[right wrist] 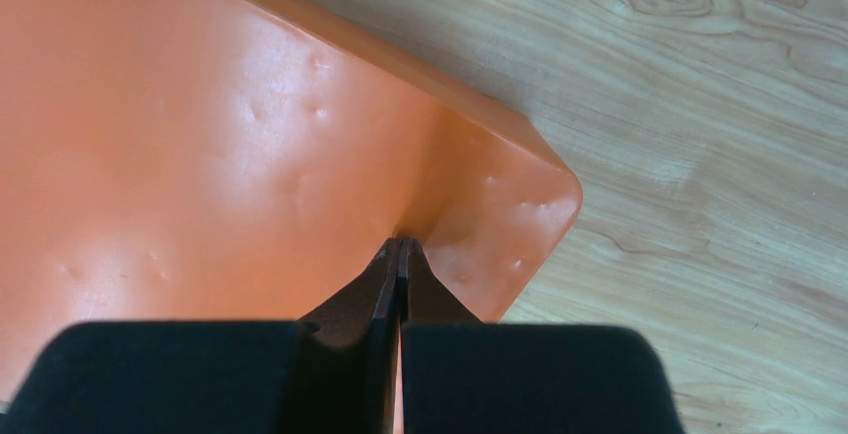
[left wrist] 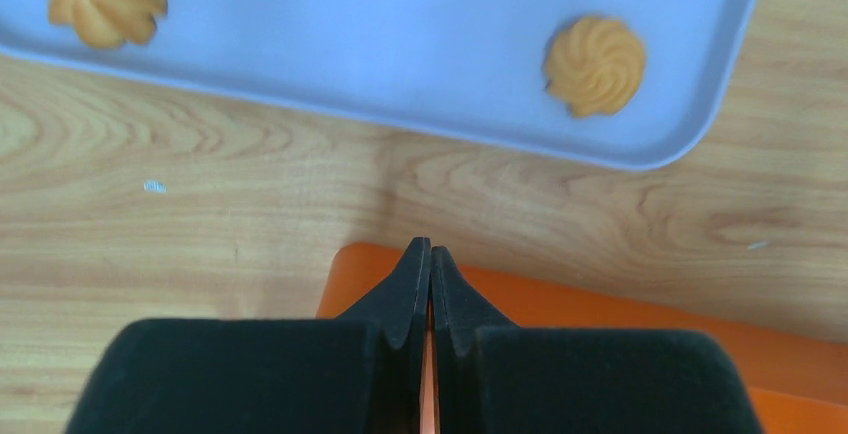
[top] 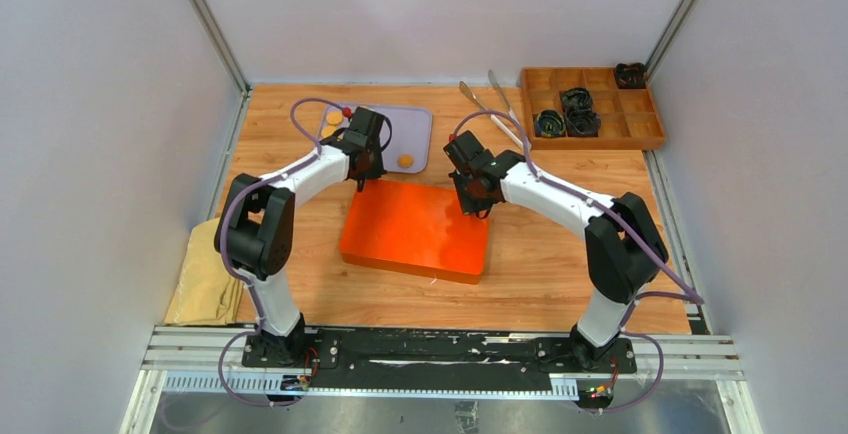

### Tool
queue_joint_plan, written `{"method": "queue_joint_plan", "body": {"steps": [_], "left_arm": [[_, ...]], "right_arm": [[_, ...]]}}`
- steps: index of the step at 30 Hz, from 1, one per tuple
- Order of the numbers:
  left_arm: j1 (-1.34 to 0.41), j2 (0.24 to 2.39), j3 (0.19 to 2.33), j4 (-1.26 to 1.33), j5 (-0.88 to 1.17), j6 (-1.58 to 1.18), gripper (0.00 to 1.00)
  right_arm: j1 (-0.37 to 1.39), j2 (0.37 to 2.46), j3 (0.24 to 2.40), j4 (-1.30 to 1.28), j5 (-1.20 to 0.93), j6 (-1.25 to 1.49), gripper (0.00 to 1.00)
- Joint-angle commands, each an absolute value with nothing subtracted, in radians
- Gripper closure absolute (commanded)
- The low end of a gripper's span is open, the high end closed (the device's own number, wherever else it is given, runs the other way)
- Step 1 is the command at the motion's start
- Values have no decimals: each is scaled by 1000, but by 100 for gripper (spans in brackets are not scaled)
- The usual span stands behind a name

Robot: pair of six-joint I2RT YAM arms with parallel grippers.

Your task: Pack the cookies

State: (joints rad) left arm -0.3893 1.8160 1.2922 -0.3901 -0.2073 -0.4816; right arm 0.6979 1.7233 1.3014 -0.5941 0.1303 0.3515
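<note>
Flat orange plastic box sits closed mid-tabletop. Left jaws and right jaws are both pinched fully together, gripping nothing, tips at its two upper corners, probably pressing the lid down. At least two golden swirl cookies lie unpacked on the pale lavender tray, upper centre in the overhead view. Left wrist view shows their piped ridges; right wrist view shows the tip touching the dimpled lid, unclear from overhead.
</note>
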Motion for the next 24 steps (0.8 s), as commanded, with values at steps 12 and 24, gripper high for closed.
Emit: {"method": "queue_joint_plan", "body": {"steps": [12, 24], "left_arm": [[-388, 1696, 1027, -313, -117, -507, 97], [-390, 1716, 1041, -300, -108, -504, 97]], "right_arm": [[702, 1608, 1114, -609, 100, 406, 100], [728, 1543, 1017, -615, 89, 447, 100]]}}
